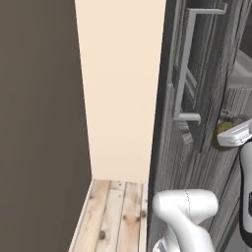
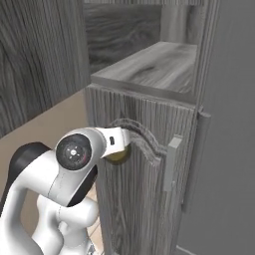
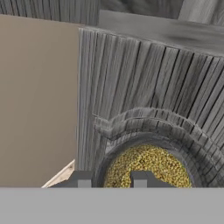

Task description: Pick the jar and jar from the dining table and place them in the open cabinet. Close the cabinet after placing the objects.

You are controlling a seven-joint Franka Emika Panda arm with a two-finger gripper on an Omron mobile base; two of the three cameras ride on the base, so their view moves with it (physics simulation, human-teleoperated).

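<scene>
While reading the hand view from left to right: tan wall (image 3: pixel 37 100) at left, then the edge of the dark grey cabinet (image 3: pixel 144 74) door panel, then the arched raised moulding directly ahead; olive-yellow jar (image 3: pixel 146 168) low in that view, seen end-on, straddled by both fingers (image 3: pixel 82 180); fingers partly closed, judged clamped on the jar; exact contact hidden by the lower edge of the view.

Left base view, left to right: dark wall, cream wall, wood floor (image 1: pixel 113 216), open door with long silver bar handle (image 1: pixel 186 64), then the jar (image 1: pixel 224 132) just past the door edge at the white hand.

Right base view, left to right: grain of the open door, arm elbow, jar (image 2: pixel 117 155) at the wrist, held against the lower door face; grey shelf (image 2: pixel 154 64) of the open compartment above and beyond.

Governing relation: jar already between the fingers, long axis pointing forward at the lower door; target shelf higher than the jar and behind the door top; judged next: raise before advancing, to clear that upper edge. Second jar and bench: location cannot be told.
</scene>
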